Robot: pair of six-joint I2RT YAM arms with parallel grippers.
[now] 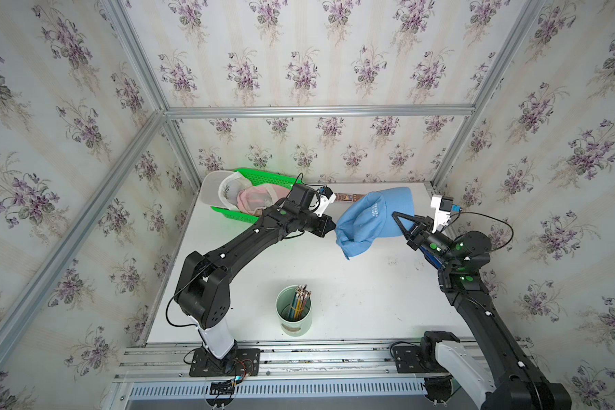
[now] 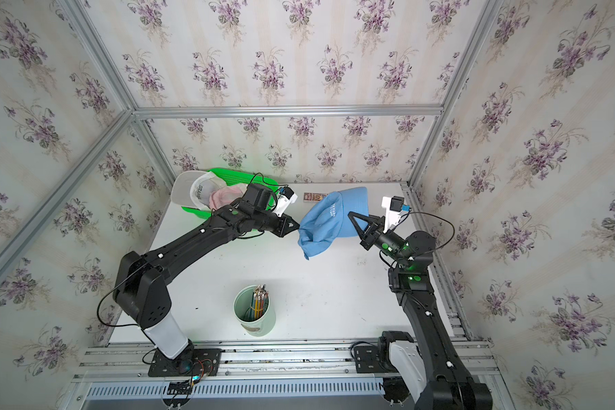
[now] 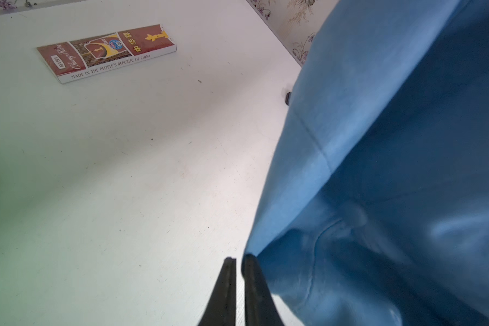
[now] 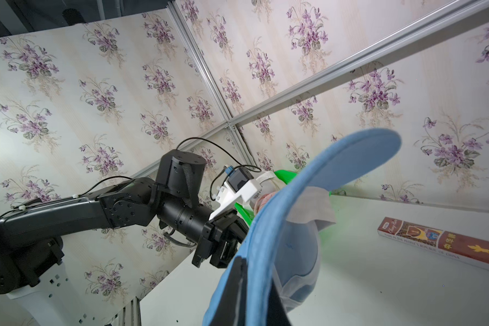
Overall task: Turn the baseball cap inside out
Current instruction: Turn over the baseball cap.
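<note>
Hanging over the white table (image 1: 352, 291), the blue baseball cap (image 1: 368, 222) is pinched at its brim by the right gripper (image 4: 256, 288); the left gripper (image 3: 239, 261) holds its jaws a crack apart, one finger touching the cap's fabric.

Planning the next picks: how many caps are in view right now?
3. The blue cap is held by the right gripper. A white cap and a pink cap lie in the basket at the table's far left. The basket may hide more.
</note>
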